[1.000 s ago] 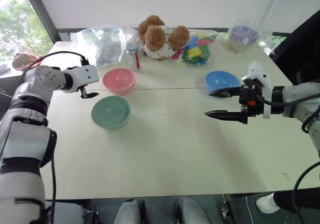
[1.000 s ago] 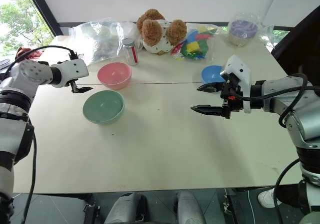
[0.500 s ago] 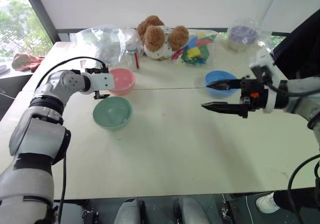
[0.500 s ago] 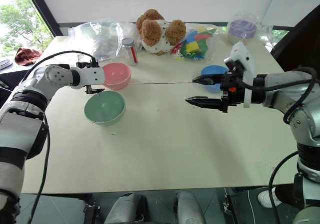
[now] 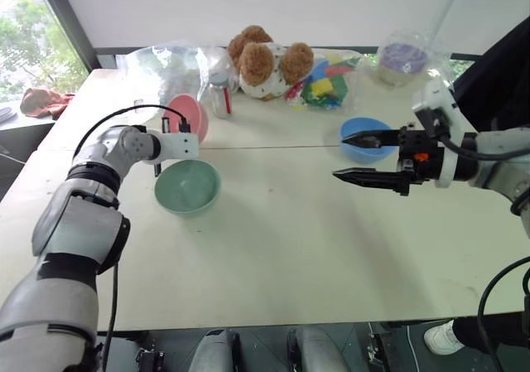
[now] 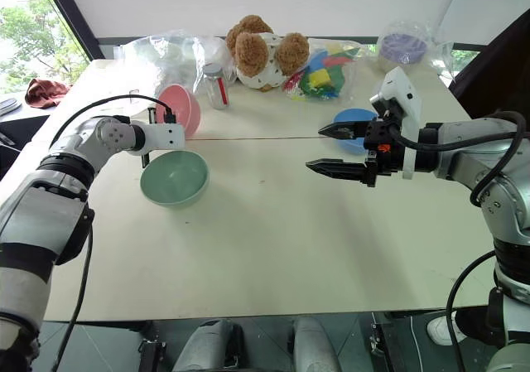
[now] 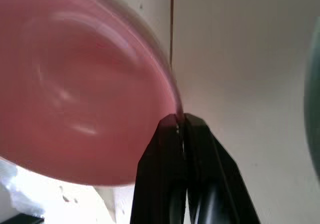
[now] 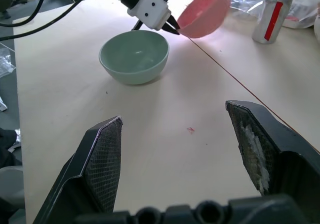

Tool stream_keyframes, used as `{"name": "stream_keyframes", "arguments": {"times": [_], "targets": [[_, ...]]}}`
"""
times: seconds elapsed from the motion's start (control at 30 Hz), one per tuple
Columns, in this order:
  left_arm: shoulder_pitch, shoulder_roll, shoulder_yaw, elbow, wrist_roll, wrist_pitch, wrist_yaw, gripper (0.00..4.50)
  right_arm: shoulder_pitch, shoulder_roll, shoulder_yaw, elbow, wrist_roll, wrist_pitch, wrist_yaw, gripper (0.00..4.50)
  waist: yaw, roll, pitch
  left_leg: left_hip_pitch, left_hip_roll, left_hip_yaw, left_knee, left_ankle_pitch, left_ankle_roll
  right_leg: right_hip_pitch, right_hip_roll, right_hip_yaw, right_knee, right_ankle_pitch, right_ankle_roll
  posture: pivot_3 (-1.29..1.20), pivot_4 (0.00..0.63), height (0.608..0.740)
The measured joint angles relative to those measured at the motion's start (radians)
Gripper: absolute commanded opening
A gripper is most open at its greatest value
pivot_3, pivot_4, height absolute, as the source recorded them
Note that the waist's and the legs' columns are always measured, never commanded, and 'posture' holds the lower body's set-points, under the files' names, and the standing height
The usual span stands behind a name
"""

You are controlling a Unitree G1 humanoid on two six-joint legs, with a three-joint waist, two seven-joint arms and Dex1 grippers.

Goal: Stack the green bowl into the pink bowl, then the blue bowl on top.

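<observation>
My left end effector (image 7: pixel 180 118) is pinching the pink bowl (image 6: pixel 180 109) by its rim, tilted, just beside the green bowl (image 6: pixel 173 176). Right end effector (image 6: pixel 331 149) spread near the blue bowl (image 6: pixel 356 128). No legible labels.

1. I count three small plastic bowls of the same size on the table (image 5: pixel 273 256): one pink bowl (image 5: pixel 193 115) at the far left, one green bowl (image 5: pixel 187 186) just nearer than it, and one blue bowl (image 5: pixel 364 129) at the right.
2. Two grippers, both mine: my left gripper (image 7: pixel 180 120) and my right gripper (image 5: pixel 354 157).
3. One brown teddy bear (image 5: pixel 267 60) at the far edge, in the middle.
4. One small clear bottle with a red label (image 5: pixel 220 96), left of the bear.
5. Three clear plastic bags along the far edge: one crumpled bag (image 5: pixel 166 70) at the left, one bag of bright coloured pieces (image 5: pixel 325 84) beside the bear, and one bag with something purple inside (image 5: pixel 402 57) at the far right.
</observation>
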Motion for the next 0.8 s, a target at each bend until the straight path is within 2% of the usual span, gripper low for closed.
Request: {"name": "stream_keyframes", "arguments": {"times": [0.27,0.43,0.53,0.6,0.8], "targets": [[-0.011,0.023,0.006,0.003,-0.002,-0.004,0.002,0.02,0.008,-0.014,0.0,-0.019,0.003,0.006,-0.013,3.58,0.0,0.0,0.0,0.0,0.0,0.0,0.0,0.0,0.0,0.0,0.0,0.0,0.0,0.0,0.0,0.0,0.15,0.74],[-0.134,0.065,0.058,0.0,-0.04,-0.032,-0.072,0.02,0.015,-0.018,0.001,-0.018,0.0,0.004,-0.014,3.58,0.004,-0.001,0.0,0.0,0.0,0.0,0.0,0.0,0.0,0.0,0.0,-0.001,0.0,0.0,0.0,0.0,0.15,0.74],[-0.221,0.067,0.103,-0.012,-0.094,-0.066,-0.206,0.02,0.015,-0.02,0.001,-0.017,-0.003,0.002,-0.014,3.58,0.007,-0.001,0.0,-0.001,-0.001,0.0,0.0,0.0,0.0,0.0,0.0,-0.001,0.0,0.0,0.0,0.0,0.15,0.74],[-0.267,0.045,0.149,-0.014,-0.159,-0.067,-0.352,0.02,0.016,-0.023,0.001,-0.017,-0.005,-0.005,-0.015,3.58,0.007,-0.001,0.0,-0.001,-0.001,0.0,0.0,0.0,0.0,0.0,0.0,-0.001,-0.001,0.0,0.0,0.0,0.15,0.74],[-0.334,-0.099,0.235,-0.054,-0.34,-0.061,-0.849,0.02,0.08,-0.048,-0.048,-0.019,-0.009,-0.011,-0.027,3.58,0.011,-0.001,0.0,0.0,-0.001,0.001,0.0,0.0,0.0,0.0,0.001,-0.001,-0.001,0.0,0.0,0.0,0.15,0.74]]}}
